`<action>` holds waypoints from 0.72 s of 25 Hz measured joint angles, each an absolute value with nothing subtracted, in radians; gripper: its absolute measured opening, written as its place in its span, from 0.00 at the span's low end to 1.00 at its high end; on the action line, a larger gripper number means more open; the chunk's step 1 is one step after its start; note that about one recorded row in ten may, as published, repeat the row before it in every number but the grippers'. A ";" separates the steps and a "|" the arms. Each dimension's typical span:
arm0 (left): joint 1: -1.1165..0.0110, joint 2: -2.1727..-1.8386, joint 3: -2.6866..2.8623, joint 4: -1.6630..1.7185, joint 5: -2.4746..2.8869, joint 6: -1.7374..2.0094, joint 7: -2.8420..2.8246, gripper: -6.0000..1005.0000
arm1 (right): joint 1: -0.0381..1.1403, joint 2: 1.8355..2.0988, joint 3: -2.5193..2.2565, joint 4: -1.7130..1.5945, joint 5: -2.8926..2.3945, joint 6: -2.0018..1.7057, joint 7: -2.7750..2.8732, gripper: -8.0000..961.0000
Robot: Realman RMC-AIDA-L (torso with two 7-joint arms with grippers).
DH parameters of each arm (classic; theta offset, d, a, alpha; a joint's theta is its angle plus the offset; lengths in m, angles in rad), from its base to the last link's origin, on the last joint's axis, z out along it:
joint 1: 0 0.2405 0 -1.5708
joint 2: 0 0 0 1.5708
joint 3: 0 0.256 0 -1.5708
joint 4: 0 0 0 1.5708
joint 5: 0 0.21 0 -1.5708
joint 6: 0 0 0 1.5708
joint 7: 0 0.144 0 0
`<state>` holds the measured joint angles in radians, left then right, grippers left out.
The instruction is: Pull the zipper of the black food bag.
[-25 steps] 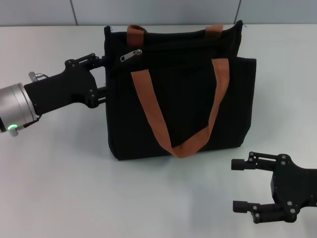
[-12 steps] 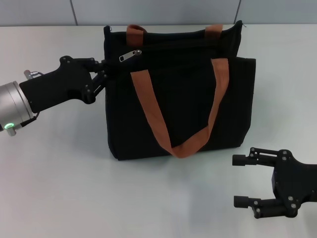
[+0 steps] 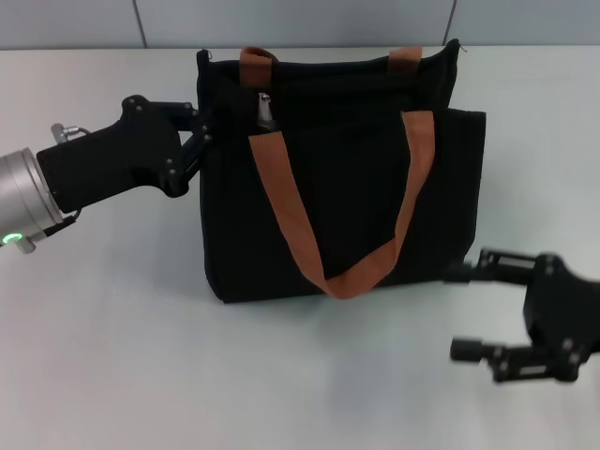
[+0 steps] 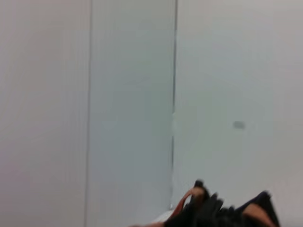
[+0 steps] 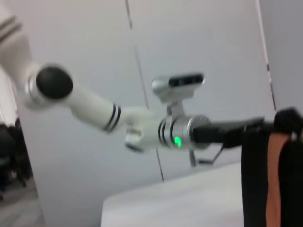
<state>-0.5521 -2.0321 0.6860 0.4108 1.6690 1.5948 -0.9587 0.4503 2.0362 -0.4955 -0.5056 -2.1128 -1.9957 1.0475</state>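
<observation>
The black food bag lies on the white table with two rust-brown handles. The zipper, a small silver slider, sits near the bag's top left with its tab hanging down. My left gripper is at the bag's upper left corner, its fingers pinched on the fabric edge. My right gripper is open and empty beside the bag's lower right corner, its upper finger close to the bag. The bag's edge also shows in the right wrist view and its top in the left wrist view.
The grey wall stands just behind the table's far edge. The right wrist view shows my left arm reaching to the bag.
The left gripper closed on the bag's corner. The zipper tab swung from slanted to hanging down. The right gripper moved up toward the bag's lower right corner.
</observation>
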 joint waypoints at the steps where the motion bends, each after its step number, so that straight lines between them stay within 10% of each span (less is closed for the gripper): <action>1: -0.552 -2.032 0.686 0.411 1.669 1.595 -0.959 0.02 | 0.450 2.036 -0.496 -0.506 -2.113 -1.996 1.048 0.84; 18: -0.537 -2.059 0.684 0.476 1.667 1.591 -0.982 0.03 | 0.726 1.973 -0.547 -0.649 -1.919 -1.922 1.844 0.84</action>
